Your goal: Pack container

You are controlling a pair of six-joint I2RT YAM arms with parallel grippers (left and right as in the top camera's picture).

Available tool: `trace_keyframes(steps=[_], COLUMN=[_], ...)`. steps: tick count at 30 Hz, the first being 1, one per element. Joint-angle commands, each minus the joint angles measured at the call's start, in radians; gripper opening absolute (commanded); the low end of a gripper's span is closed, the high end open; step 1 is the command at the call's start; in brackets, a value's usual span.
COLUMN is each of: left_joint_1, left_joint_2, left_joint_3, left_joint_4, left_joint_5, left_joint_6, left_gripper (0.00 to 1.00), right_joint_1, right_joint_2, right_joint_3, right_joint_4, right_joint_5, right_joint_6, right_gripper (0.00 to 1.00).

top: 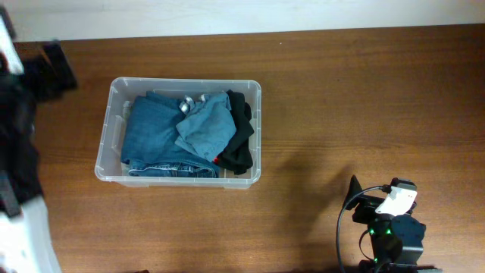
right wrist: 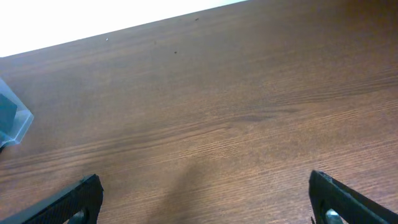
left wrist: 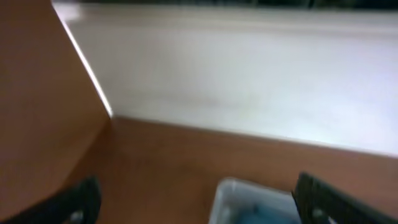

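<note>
Between the fingers of the right claw (right wrist: pixel 205 180), which stand wide apart and hold nothing, there is only bare wooden surface (right wrist: pixel 236 112). This claw has free room on every side. The container (top: pixel 189 80) is well apart from it, ahead and to its left, and only one clear corner shows at the edge of its wrist view. The left claw (left wrist: pixel 198 186) is also spread open and empty, though its picture is blurred. It is raised, with a corner of the container low and just ahead between its fingers. Inside the bin lie folded jeans (top: pixel 151 133), a lighter blue cloth (top: pixel 206 125) on top of them, and a black garment (top: pixel 241 140) against the wall nearer to the right claw. I see no loose article outside it, so I judge the packing is at its end or between two items. The next move probably calls for bringing the left claw back down to rest in front of the container, keeping clear of it so that the thin walls are not hit. Beyond the container, the surface ends at a white wall (left wrist: pixel 249 74), which limits any reach on the far side.
</note>
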Motion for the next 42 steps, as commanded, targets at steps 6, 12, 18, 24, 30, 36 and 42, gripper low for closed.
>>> trace_keyframes(steps=[6,12,18,24,30,36,42], left_joint_1=[0.000,-0.042,-0.167,-0.217,-0.221,-0.225,-0.225], left_joint_2=[-0.468,-0.761,-1.029,-1.190,-1.290,-1.291,-1.291], left_joint_3=[-0.742,-1.151,-1.418,-1.593,-1.728,-1.730,-1.730], left_joint_4=[0.351,0.523,0.559,0.574,0.630,0.637,0.637], left_joint_5=[0.137,0.171,0.099,0.058,0.056,0.054,0.054], left_joint_6=[0.093,0.093,0.093,0.093,0.093,0.093,0.093], left_gripper=[0.99,0.99,0.99,0.99,0.99,0.99,0.99], right_joint_1=[-0.006,-0.006,-0.006,-0.006,-0.006,-0.006,-0.006], right_joint_2=[-0.010,-0.010,-0.010,-0.010,-0.010,-0.010,-0.010], right_joint_3=[-0.007,-0.007,-0.007,-0.007,-0.007,-0.007,-0.007], right_joint_4=[0.000,0.001,0.000,0.000,0.000,0.000,0.000], right_joint_5=[-0.005,-0.005,-0.006,-0.005,-0.006,-0.005,-0.006], right_joint_6=[0.008,0.008,0.008,0.008,0.008,0.008,0.008], right_gripper=[0.98,0.98,0.98,0.98,0.98,0.98,0.98])
